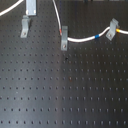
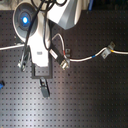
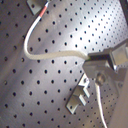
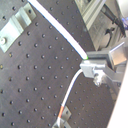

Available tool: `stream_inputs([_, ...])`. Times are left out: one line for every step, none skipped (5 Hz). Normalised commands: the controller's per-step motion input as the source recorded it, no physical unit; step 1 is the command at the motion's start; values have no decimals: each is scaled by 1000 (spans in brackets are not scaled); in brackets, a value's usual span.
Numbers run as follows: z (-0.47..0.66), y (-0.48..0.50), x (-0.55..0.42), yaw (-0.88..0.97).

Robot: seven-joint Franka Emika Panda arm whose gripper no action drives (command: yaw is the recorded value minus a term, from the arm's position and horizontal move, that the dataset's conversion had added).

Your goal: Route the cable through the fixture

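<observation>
- The cable (image 1: 80, 39) lay on the black perforated tabletop (image 1: 65, 95) and passed through two clips: the middle fixture (image 1: 64, 40), where a red band sat at the slot, and a paler, tilted clip (image 1: 113, 29) toward the first exterior view's right, where blue and yellow-orange bands sat on either side.
- A third grey clip (image 1: 25, 26) stood toward the first exterior view's left; whether any cable ran through it could not be told.
- In both wrist views the hand (image 3: 95, 62) was clamped on the cable, the white cord pinched between the fingers (image 4: 90, 67) and bending away in a curve on one side.
- In the second exterior view the arm (image 2: 42, 35) hung over the tabletop's upper left part, its hand just beside the fixture (image 2: 64, 64), with the cable (image 2: 85, 58) running off toward the pale clip (image 2: 106, 51).
- The lower half of the tabletop in the first exterior view was bare board, well apart from the clips, which all stood near its far edge.
- A small dark part of the arm's hand hung above the board in the second exterior view; what it was could not be told.
- The tabletop was matt black metal with a regular grid of small holes; the fixtures were dull grey metal with slanted feet; the cable was smooth, thin and white.
</observation>
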Motion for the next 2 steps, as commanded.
stream_inputs([134,25,0,-94])
stream_inputs([472,328,-410,-311])
